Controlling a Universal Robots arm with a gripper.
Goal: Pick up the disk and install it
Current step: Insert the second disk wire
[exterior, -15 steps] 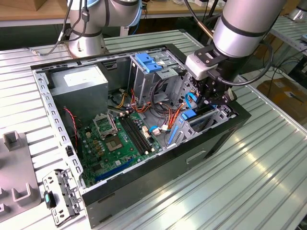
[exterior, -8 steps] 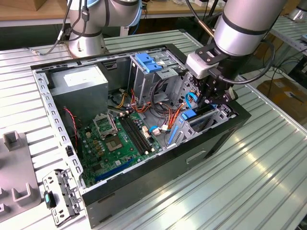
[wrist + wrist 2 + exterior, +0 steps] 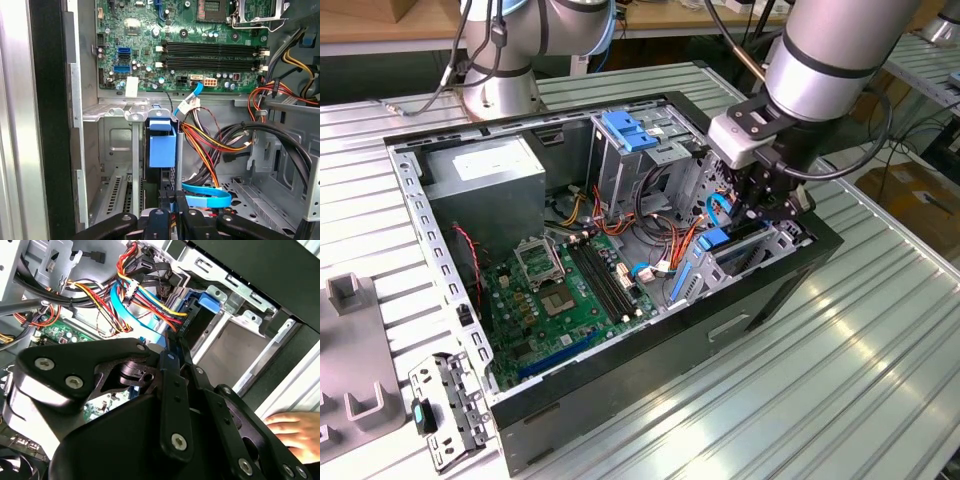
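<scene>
Blue side rails mark the disk [image 3: 162, 145], standing on edge in the drive bay just ahead of my claw [image 3: 172, 215], whose fingers are pressed together on its near edge. It looks nearly seated (how deep, I cannot tell). The open computer case [image 3: 620, 375] sits on a ribbed metal table [image 3: 800, 380]; a person's hand [image 3: 295, 427] rests beside it.

No text, label, brand, number or sign is showing clearly enough to read; the white sticker [image 3: 488, 160] on the power supply [image 3: 485, 195] is appearing blank.
</scene>
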